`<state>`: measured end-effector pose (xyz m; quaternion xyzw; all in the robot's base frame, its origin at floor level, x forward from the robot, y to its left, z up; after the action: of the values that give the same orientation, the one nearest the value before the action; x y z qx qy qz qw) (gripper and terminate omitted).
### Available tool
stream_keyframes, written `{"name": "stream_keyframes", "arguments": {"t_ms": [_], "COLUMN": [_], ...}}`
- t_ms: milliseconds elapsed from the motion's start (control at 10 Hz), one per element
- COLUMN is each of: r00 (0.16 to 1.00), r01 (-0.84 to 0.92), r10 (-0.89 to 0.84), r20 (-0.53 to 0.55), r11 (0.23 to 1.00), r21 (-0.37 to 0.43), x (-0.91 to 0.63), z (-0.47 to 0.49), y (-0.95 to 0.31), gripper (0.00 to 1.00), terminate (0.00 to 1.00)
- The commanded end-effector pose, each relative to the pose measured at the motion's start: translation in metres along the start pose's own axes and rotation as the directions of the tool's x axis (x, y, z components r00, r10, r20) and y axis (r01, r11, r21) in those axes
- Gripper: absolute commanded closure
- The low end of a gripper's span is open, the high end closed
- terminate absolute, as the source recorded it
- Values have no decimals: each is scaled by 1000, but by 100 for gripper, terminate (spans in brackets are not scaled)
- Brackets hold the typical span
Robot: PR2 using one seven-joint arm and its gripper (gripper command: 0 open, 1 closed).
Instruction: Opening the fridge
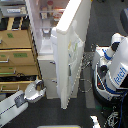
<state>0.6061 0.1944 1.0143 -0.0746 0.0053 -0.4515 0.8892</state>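
The fridge (55, 50) stands tall and white, its big upper door (70, 55) swung wide, edge toward the camera, a small sticker on its face, shelves showing behind. The claw (36, 90) hovers low, just beside the fridge's lower front; whether its jaws are apart, I cannot tell. A tan cabinet (17, 55) sits above the claw in the picture.

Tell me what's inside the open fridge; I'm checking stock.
Inside the tall white fridge, white shelves show with small blurry items near the top. The swung-open white door hides the compartment's right side.
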Motion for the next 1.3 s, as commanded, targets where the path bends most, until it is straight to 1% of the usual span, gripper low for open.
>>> {"name": "stream_keyframes", "arguments": {"t_ms": [100, 200, 300, 400, 500, 600, 700, 800, 1000, 1100, 1300], "r00": [976, 995, 998, 993, 952, 923, 868, 804, 745, 682, 615], "r01": [-50, 27, 45, 117, 305, 380, 475, 560, 622, 680, 735], "r10": [75, -22, -43, -115, -301, -380, -496, -594, -663, -730, -788], "r20": [-203, -95, -45, -29, -53, -52, -15, -41, -68, -37, -24], "r11": [991, 999, 998, 989, 929, 886, 822, 732, 655, 615, 562], "r21": [124, 44, 43, 85, 208, 267, 315, 388, 430, 400, 379], "x": [217, 327, 369, 425, 478, 488, 501, 475, 434, 401, 384], "z": [-116, 18, 84, 156, 232, 256, 268, 306, 328, 349, 340], "y": [54, -97, -164, -270, -458, -526, -574, -719, -848, -933, -982], "gripper": [0, 0, 0, 0, 0, 0, 0, 0, 0, 0, 0], "terminate": [0, 0, 0, 0, 0, 0, 0, 0, 0, 0, 0]}}
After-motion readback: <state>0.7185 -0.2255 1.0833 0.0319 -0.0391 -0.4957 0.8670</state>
